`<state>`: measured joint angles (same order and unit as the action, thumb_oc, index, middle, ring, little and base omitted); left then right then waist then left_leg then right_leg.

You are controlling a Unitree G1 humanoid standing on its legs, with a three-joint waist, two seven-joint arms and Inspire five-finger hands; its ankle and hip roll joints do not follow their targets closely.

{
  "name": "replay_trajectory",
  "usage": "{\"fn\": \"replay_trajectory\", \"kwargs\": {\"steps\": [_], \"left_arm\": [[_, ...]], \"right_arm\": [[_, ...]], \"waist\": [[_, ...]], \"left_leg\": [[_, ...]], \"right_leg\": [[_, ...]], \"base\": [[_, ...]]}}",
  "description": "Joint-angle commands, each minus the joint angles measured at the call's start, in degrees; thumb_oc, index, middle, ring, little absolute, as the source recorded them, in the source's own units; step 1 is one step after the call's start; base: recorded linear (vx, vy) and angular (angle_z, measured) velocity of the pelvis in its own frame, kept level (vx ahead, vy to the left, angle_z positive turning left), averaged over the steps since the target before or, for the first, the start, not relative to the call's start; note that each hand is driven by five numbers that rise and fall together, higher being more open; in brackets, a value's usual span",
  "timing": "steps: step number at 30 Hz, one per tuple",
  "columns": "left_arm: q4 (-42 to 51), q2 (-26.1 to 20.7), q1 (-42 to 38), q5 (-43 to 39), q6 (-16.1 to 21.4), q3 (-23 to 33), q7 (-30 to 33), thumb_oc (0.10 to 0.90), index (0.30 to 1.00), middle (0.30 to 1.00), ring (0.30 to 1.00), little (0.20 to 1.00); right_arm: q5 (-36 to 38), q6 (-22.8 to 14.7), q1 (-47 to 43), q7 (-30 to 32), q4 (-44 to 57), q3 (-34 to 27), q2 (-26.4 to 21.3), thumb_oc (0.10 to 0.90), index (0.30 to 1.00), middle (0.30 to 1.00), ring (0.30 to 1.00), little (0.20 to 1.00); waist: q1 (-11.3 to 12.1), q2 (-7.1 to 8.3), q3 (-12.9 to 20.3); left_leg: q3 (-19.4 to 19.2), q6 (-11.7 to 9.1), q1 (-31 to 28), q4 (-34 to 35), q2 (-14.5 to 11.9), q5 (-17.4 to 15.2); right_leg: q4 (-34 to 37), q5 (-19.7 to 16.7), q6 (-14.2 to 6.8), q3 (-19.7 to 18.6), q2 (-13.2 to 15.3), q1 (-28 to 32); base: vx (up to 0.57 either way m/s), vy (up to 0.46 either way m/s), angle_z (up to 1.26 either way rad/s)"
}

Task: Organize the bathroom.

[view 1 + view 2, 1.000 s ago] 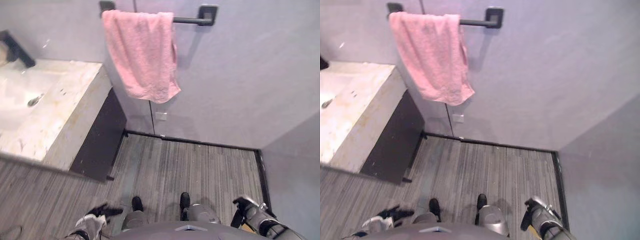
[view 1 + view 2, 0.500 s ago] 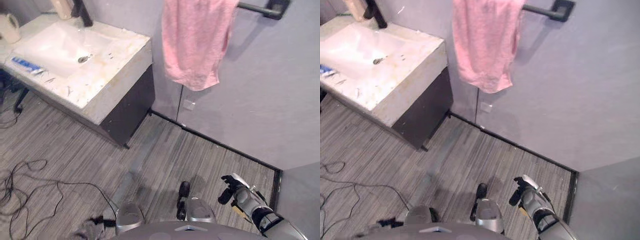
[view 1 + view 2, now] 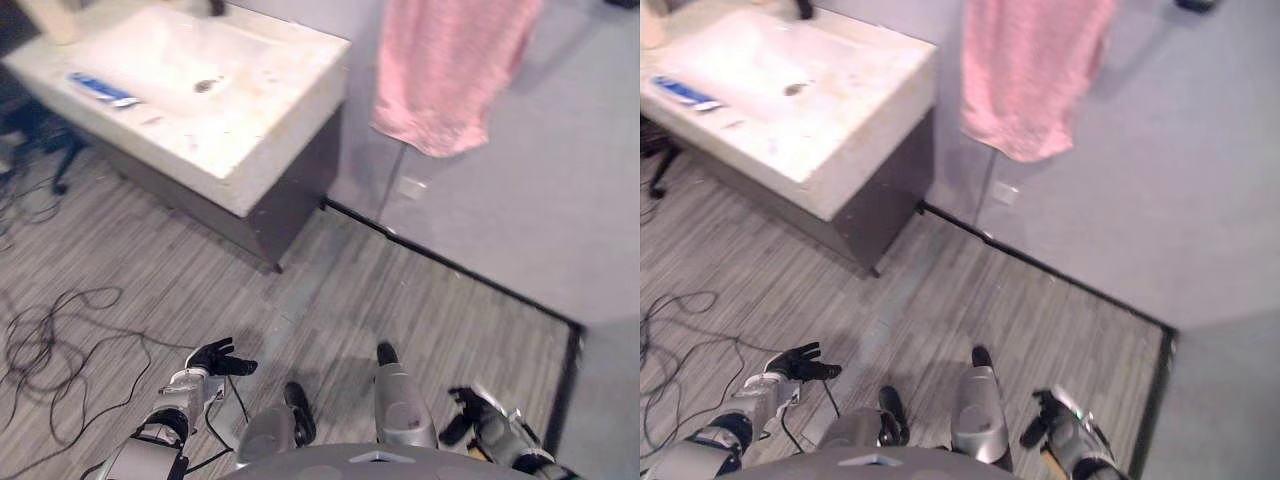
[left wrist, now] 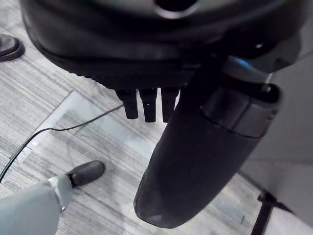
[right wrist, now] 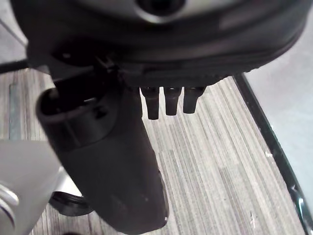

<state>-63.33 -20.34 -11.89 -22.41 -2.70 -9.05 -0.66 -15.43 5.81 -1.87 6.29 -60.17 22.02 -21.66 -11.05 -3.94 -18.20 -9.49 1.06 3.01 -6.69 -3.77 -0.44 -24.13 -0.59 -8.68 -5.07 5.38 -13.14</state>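
A pink towel hangs on the grey wall to the right of a white stone washbasin. On the basin's left rim lies a blue tube. My left hand hangs low at the lower left above the floor, fingers straight and spread, holding nothing. My right hand is down at the lower right near the wall corner, its fingers straight too and empty.
A dark cabinet stands under the basin. A cream jug is at the basin's far left corner. A black skirting runs along the wall, with a wall socket under the towel. Grey plank floor lies ahead.
The camera has swung, so basin and towel sit further right in the picture. My left hand has come up into view with spread fingers; my right hand shows lower.
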Motion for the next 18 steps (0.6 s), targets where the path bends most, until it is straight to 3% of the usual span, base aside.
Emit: {"fn": "replay_trajectory", "kwargs": {"steps": [1,3,7,8,10,12,13,15,18], "left_arm": [[-1.96,-2.32,-0.17,-3.7,-0.13,-0.14,2.49,0.8,0.9,0.9,0.9,0.9],[-3.04,-0.92,0.98,-5.24,2.42,1.59,3.38,0.8,0.9,0.9,0.9,0.9],[-4.4,0.52,1.21,-6.76,4.37,2.44,4.49,0.8,0.9,0.9,0.9,0.9],[-4.81,1.25,0.92,-5.21,4.93,3.27,4.3,0.8,0.9,0.9,0.9,0.9],[-5.06,1.81,0.54,-4.81,4.86,3.55,4.48,0.8,0.9,0.9,0.9,0.9],[-5.64,2.53,0.49,-4.7,5.19,3.78,4.62,0.8,0.9,0.9,0.9,0.9],[-6.28,3.05,0.51,-4.61,5.61,3.97,4.84,0.8,0.9,0.9,0.9,0.9],[-6.43,3.37,0.72,-3.74,6.13,4.06,4.98,0.8,0.9,0.9,0.9,0.9],[-5.97,3.37,0.27,-3.57,6.62,2.6,4.79,0.8,0.9,0.9,0.9,0.9]], "right_arm": [[-2.96,-1.6,-7.01,2.98,-1.84,0.3,-3.32,0.8,0.9,0.9,0.9,0.9],[-1.71,-1.33,-7.44,3.5,-2.99,1.15,-3.23,0.8,0.9,0.9,0.9,0.9],[1.16,-0.92,-7.99,4.48,-3.27,1.12,-3.26,0.8,0.9,0.9,0.9,0.9],[1.83,-0.99,-7.33,5.05,-3.07,0.52,-3.22,0.8,0.9,0.9,0.9,0.9],[2.46,-1.31,-7.04,5.66,-3.15,0.43,-3.08,0.8,0.9,0.9,0.9,0.9],[2.6,-1.51,-7.2,6.14,-3.59,0.1,-2.82,0.8,0.9,0.9,0.9,0.9],[2.56,-2.3,-7.44,6.02,-4.0,-0.3,-2.8,0.8,0.9,0.9,0.9,0.9],[3.07,-3.48,-7.6,6.2,-3.95,-0.45,-2.93,0.8,0.9,0.9,0.9,0.9],[5.89,-3.84,-8.29,6.96,-3.22,-0.08,-3.75,0.8,0.9,0.9,0.9,0.9]], "waist": [[0.44,-0.58,0.0],[1.28,0.31,0.17],[1.09,0.64,-0.14],[-0.13,0.94,0.23],[-0.85,1.46,0.76],[-1.15,2.39,1.23],[-1.1,3.28,1.57],[-1.16,4.02,1.84],[-1.57,3.32,1.89]], "left_leg": [[0.48,0.67,-0.35,1.81,4.28,-2.12],[2.07,0.6,0.8,0.94,4.11,-1.43],[2.25,-0.94,1.81,2.47,2.26,1.01],[-1.54,-0.91,2.06,0.75,0.82,-0.23],[-2.03,-1.1,2.16,-1.07,-0.25,-0.9],[-0.87,-1.41,2.31,-4.81,-1.02,-2.05],[0.29,-1.89,2.79,-8.88,-2.16,-1.94],[1.79,-2.12,2.42,-10.7,-4.21,-1.11],[4.76,-3.07,1.74,-9.24,-7.0,1.73]], "right_leg": [[11.04,4.19,2.81,3.38,-5.39,5.44],[13.02,3.93,3.73,3.62,-6.13,6.76],[14.46,3.88,4.44,3.87,-7.11,8.02],[14.47,4.46,4.88,5.14,-6.54,8.0],[14.25,4.4,5.29,5.76,-5.94,7.62],[13.69,4.3,5.57,6.07,-5.23,7.29],[13.47,3.85,5.87,5.93,-4.83,6.91],[13.18,3.73,6.1,4.59,-4.61,6.4],[11.7,4.85,6.34,2.34,-4.86,4.87]], "base": [[-0.11,-0.159,0.3],[-0.15,-0.155,0.16],[-0.13,-0.067,0.49],[-0.17,-0.014,0.37],[-0.13,0.028,0.51],[-0.09,0.076,0.99],[-0.09,0.062,0.82],[-0.13,0.137,0.35],[-0.13,0.259,0.18]]}}
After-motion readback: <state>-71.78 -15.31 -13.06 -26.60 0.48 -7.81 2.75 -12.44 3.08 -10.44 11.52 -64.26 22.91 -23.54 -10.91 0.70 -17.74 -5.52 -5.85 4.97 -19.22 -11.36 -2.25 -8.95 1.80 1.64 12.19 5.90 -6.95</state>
